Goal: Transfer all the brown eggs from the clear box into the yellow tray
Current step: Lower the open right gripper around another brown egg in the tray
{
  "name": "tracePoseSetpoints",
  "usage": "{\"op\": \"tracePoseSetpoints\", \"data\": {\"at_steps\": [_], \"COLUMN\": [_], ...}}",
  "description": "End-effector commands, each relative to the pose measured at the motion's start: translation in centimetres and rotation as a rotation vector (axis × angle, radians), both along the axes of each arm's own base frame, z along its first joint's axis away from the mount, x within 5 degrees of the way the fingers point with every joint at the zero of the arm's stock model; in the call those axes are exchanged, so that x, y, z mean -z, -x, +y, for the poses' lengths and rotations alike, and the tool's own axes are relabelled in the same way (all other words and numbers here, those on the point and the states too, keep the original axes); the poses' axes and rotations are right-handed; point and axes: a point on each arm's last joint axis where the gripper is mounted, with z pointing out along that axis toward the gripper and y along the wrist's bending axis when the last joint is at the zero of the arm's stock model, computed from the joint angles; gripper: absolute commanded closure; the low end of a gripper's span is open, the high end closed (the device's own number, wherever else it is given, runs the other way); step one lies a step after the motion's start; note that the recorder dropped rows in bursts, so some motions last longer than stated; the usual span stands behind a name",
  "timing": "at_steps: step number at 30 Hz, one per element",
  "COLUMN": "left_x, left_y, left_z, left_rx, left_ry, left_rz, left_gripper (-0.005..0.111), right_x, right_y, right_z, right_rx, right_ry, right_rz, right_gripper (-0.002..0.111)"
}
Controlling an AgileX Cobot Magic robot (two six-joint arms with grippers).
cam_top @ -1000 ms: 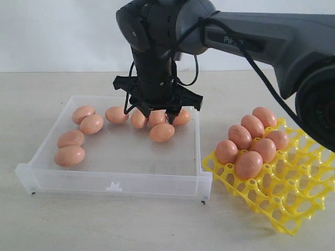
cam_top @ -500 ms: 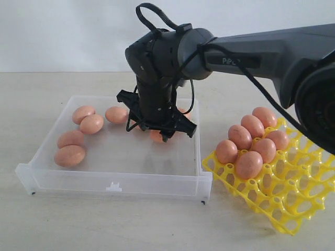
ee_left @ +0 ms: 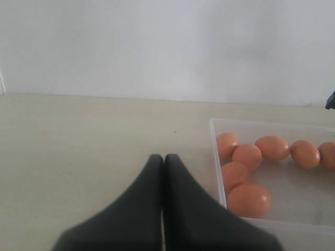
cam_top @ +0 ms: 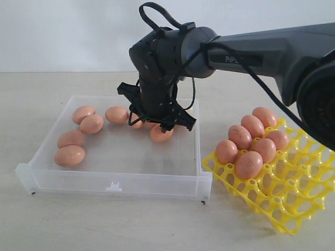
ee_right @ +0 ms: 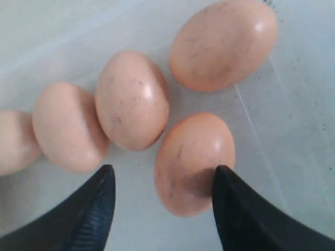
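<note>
My right gripper (cam_top: 159, 124) reaches down into the clear box (cam_top: 115, 184), open. One brown egg (ee_right: 193, 162) lies between its fingers (ee_right: 163, 172): one fingertip (ee_right: 230, 193) is against the egg's side, the other stands apart from it. Three more eggs (ee_right: 132, 99) lie just beyond in a cluster. Further eggs (cam_top: 69, 155) rest along the box's left side. The yellow tray (cam_top: 293, 201), right of the box, holds several eggs (cam_top: 248, 164) in its left cups. In the left wrist view my left gripper (ee_left: 164, 157) is shut and empty, over the bare table beside the box's wall (ee_left: 218, 162).
The right arm's dark body and cable (cam_top: 167, 57) hang over the back of the box. The box's right wall (cam_top: 199, 146) stands close to the tray's left corner (cam_top: 209, 159). A pale wall rises behind the beige table (cam_top: 52, 225).
The right gripper has dropped lower into the box and turned somewhat, so its fingers now straddle the front egg of the cluster. The eggs have not moved.
</note>
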Motion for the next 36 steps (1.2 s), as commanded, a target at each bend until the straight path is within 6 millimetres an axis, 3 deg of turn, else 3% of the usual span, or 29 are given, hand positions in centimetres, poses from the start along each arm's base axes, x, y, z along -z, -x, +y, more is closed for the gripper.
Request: {"op": "tracePoseSetpoints", "data": {"at_steps": [1,14,23,31,36], "left_x": [0.1,0.1,0.1,0.1,0.1], "left_y": [0.0,0.0,0.0,0.0,0.0], "left_z": [0.0,0.0,0.0,0.0,0.0], "left_rx": [-0.001,-0.001,-0.001,-0.001,-0.001], "left_ry": [-0.004,-0.004,-0.004,-0.004,-0.004], "left_rz": [0.000,0.000,0.000,0.000,0.000], "left_gripper": [0.111,0.111,0.111,0.111,0.111], "right_x": [-0.4,-0.2,-0.4,1.6,1.9], "right_y": [-0.4,-0.4,-0.9,-0.6,-0.5], "right_z": [-0.7,-1.5,-1.0,-0.7,-1.0], "right_rx": [0.000,-0.053,-0.074,-0.093,-0.091], "right_ry": [0.023,0.124,0.056,0.083,0.114], "right_rz": [-0.016,-0.001,-0.048,0.011,0.027], "right_gripper": [0.054,0.054,0.054,0.054,0.054]}}
